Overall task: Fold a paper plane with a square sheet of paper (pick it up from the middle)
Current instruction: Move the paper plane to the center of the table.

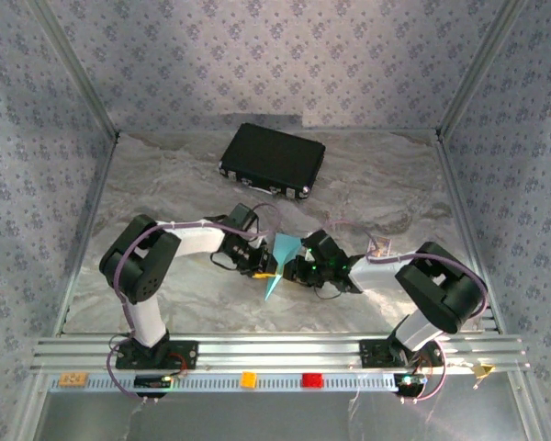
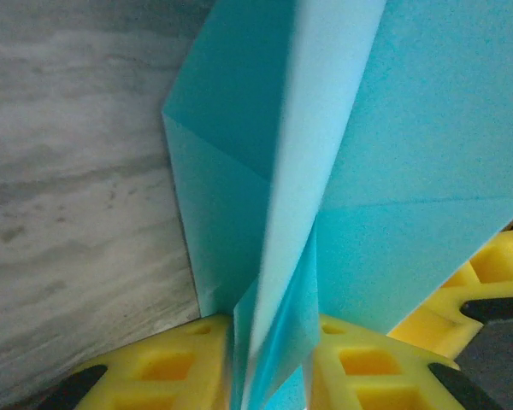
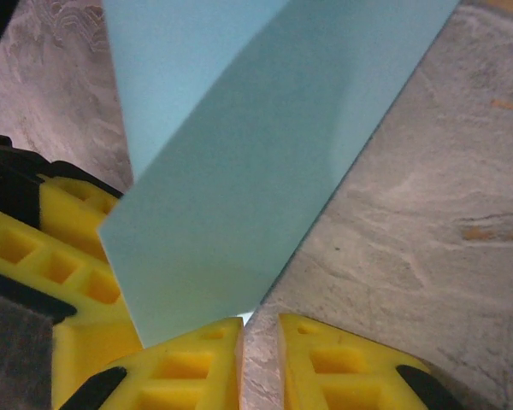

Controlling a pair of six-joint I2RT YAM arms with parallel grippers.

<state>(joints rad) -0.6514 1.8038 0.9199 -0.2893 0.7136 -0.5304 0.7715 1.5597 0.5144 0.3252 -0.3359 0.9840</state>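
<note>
- left gripper (image 2: pixel 269 354): clamped on the sheet of paper (image 2: pixel 393 128). Several folded layers run down between its yellow pads (image 2: pixel 188 376), pinched along the centre crease. Our read: the pinch holds the stack together so the crease can't spring open.
- right gripper (image 3: pixel 261 346): jaws nearly together, with a thin gap and table showing through it. A corner of the sheet ends right at the fingertips. We can't tell whether it's gripped or just lying on one pad.
- sheet: stands upright between the two grippers at mid-table, not flat. We can't tell if its lower tip touches the table (image 1: pixel 165 197).
- diagonal creases show in the left wrist view and the outline tapers, so we judge the fold as partway done, with the wings not yet formed.
- top view: both wrists close in on the sheet from opposite sides, very near each other. Likely one anchors while the other works a flap.
- black case (image 1: pixel 273 161): far side, well apart, out of the working zone.
- risk: the paper is thin, so any pull against the left pinch could slip or tear it.
</note>
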